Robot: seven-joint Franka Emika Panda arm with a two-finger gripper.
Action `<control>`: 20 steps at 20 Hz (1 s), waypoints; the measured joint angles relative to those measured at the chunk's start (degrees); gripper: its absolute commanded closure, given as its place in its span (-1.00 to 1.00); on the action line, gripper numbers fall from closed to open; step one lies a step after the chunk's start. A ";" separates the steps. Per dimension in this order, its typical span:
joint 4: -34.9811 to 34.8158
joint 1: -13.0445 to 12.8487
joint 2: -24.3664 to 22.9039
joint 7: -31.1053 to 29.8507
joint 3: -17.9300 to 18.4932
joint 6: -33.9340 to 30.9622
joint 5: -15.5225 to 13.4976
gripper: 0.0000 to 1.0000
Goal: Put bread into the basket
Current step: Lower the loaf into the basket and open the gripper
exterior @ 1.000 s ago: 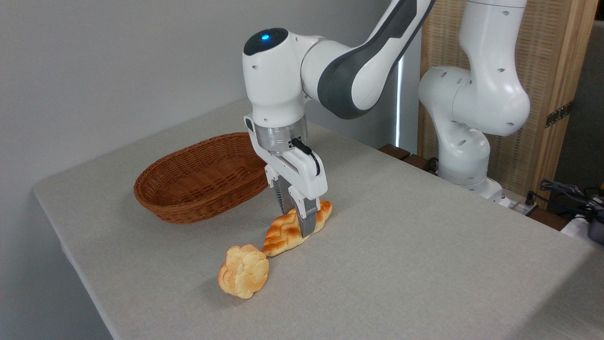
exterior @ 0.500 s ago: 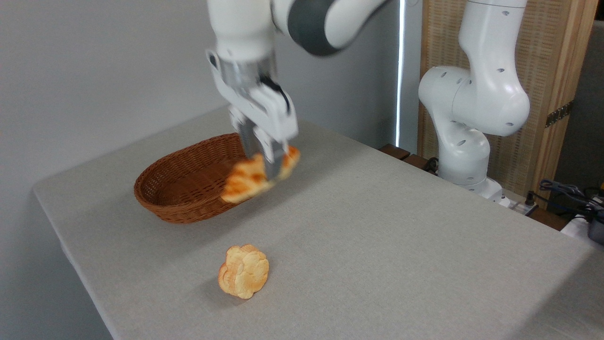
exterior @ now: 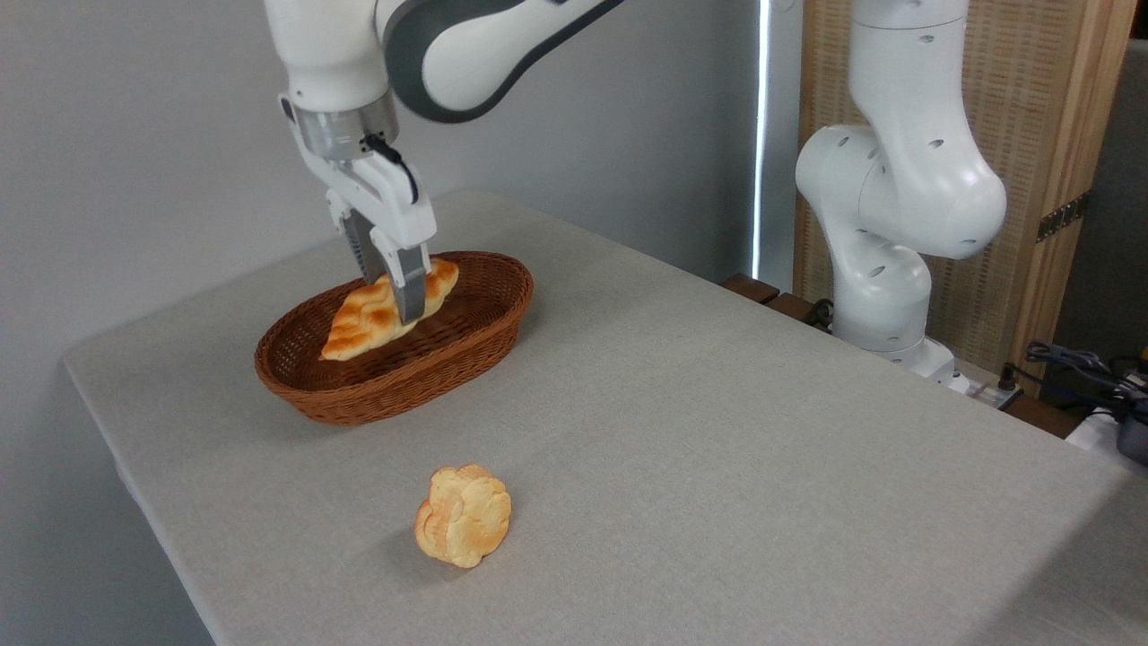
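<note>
Soft, even daylight; sharp, faint shadows.

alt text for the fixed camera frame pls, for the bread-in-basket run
A white robot arm's gripper holds a braided bread over the brown wicker basket on a grey table, fingers shut on the loaf's middle. A small round roll sits on the table nearer the camera.

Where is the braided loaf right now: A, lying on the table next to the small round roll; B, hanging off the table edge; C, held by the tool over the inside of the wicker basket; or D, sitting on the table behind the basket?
C: the tool is shut on the braided loaf, which is tilted over the inside of the basket.
</note>
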 measured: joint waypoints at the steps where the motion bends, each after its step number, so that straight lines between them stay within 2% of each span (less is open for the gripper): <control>1: 0.10 -0.02 0.85 -1.76 -0.91 0.62 1.78 -1.00; 3: 0.20 -0.05 2.00 -4.20 -2.38 1.12 4.36 -1.00; 5: 0.33 -0.06 2.35 -4.73 -2.86 1.14 5.05 -1.00; 20: 1.02 -0.10 2.16 -4.69 -3.72 1.08 5.15 -1.00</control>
